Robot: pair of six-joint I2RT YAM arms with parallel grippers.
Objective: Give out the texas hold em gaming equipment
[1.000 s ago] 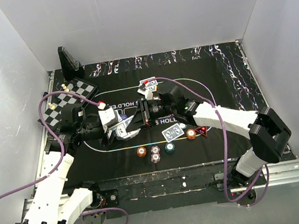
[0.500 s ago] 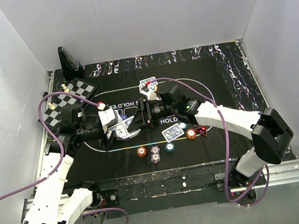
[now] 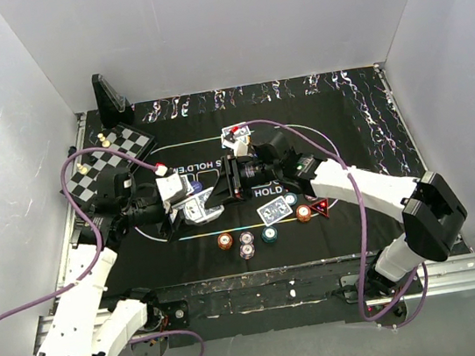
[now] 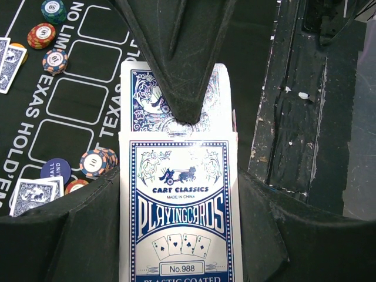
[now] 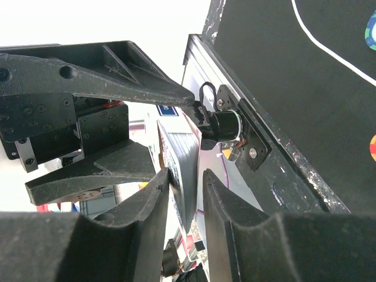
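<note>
White walls box in a dark tabletop covered w/ a black mat. Its print reads "TEXAS HOLD'E…" & part of "NO LIMIT" in the left wrist view. A chessboard sits at the back, behind the left arm's wrist.

Left fingers are clamped on the long edges of a card deck. Its top face reads "CART CLASSICS", "MADE IN CHINA", "PLAYINGCARDS", "No.988", "PLASTIC COATED". A patterned-back card sticks out past the left fingertips. One of the right fingers lies flat on it, tip at approx the card's mid-line.

Right fingers straddle the deck's far end, one per face, only a narrow gap btwn them. Can't tell if they actually pinch a card.

Off to one side of the left fingers, on the mat:
- teal chip marked "50"
- orange chip
- blue chip reading "…ALL BLIND"
- striped chip marked "10", near the orange one

Two dealt cards lie face down just on the base side of the right fingers, w/ a red triangle marker further along under the right forearm. Another dealt pair lies on the far side of the fingers.

Pose: both arms reach inward & meet tip to tip over the mat's near-centre. Left arm's elbow is at the front left corner, w/ the wrist pointing across. Right arm's elbow is raised at the far right, w/ the forearm stretched low toward the deck.
</note>
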